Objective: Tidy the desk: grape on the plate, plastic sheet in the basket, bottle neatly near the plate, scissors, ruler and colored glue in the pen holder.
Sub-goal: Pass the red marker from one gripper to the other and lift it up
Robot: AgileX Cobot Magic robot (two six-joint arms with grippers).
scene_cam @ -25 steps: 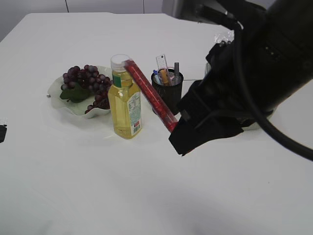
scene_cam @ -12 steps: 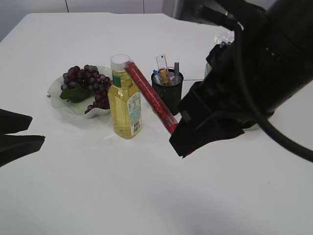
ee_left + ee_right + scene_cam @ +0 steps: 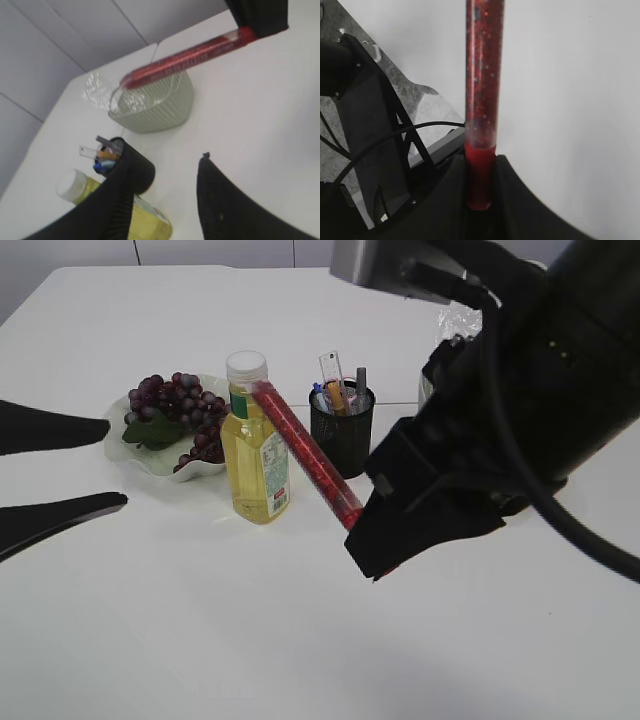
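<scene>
Right gripper (image 3: 375,540) clamped on red glue pen (image 3: 305,453), left gripper (image 3: 60,465) half open, empty; next: pass pen from right gripper to left

- The surface (image 3: 150,620) is seen as plain white.
- The grape bunch (image 3: 178,405) is shown in dark purple, with a green leaf (image 3: 150,432).
- The plate (image 3: 135,455) is rendered in pale translucent green.
- The bottle (image 3: 255,445) is filled with yellow liquid, capped in white and labelled in green and white.
- The glitter pen (image 3: 305,452) is coloured red and speckled with sparkle.
- The pen holder (image 3: 345,435) is made of black mesh.
- The basket (image 3: 160,107) is tinted grey-green with a ribbed weave pattern.
- Both pincers, left (image 3: 60,465) and right (image 3: 375,530), are finished in black.
</scene>
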